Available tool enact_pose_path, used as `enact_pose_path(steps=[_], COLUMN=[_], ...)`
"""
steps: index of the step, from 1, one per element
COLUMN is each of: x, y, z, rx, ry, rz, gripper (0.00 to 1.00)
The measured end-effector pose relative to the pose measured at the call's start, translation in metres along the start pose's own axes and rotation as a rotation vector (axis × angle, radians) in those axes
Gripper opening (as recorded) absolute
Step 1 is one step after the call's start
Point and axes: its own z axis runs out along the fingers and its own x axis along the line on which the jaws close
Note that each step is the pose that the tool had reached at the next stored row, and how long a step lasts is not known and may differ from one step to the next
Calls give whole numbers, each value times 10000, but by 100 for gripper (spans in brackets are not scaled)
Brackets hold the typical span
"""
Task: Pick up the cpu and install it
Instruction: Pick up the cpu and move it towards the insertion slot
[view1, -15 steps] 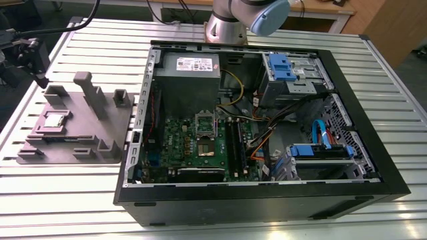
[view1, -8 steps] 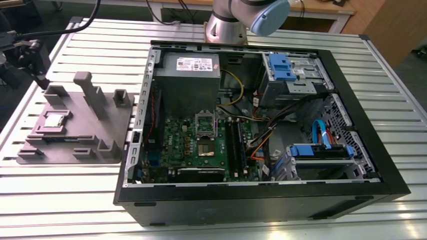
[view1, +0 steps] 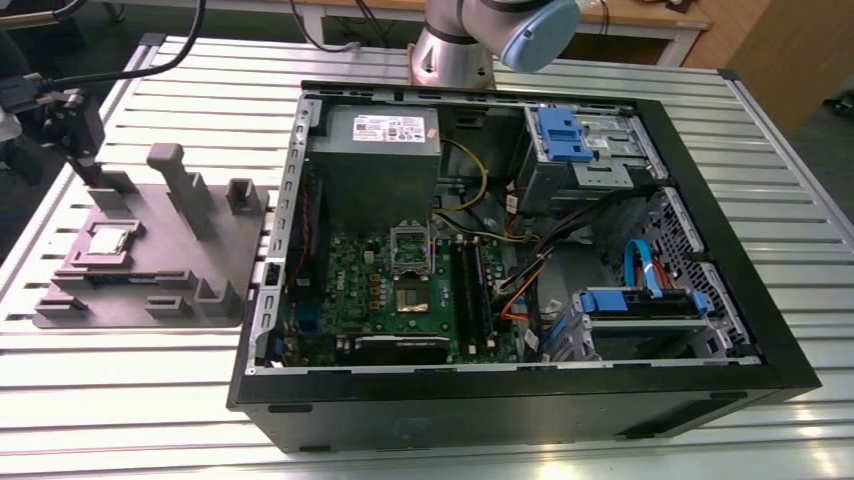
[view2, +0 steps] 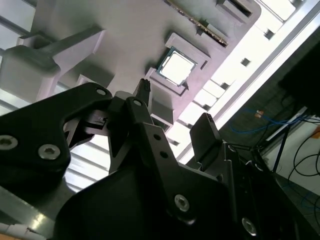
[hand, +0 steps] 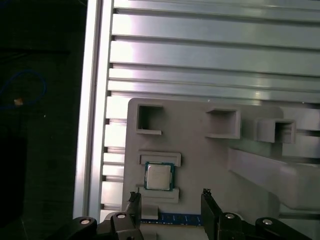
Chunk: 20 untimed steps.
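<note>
My pincer is spread and holds nothing. In both wrist views its two black fingers stand apart and hang above the cpu without touching it. The cpu lies flat, silvery face up, in a square recess of the grey plate. In the exterior view that plate sits at about nine o'clock on the slatted worktop, just beside the open computer case. The case's green board lies near the middle.
</note>
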Motion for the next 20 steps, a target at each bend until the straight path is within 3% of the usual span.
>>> enact_pose_path(steps=[5,20], x=[7,10], y=[-2,-3], z=[73,118], rx=[1,2], ry=[1,0], rz=[67,111], gripper=[59,59])
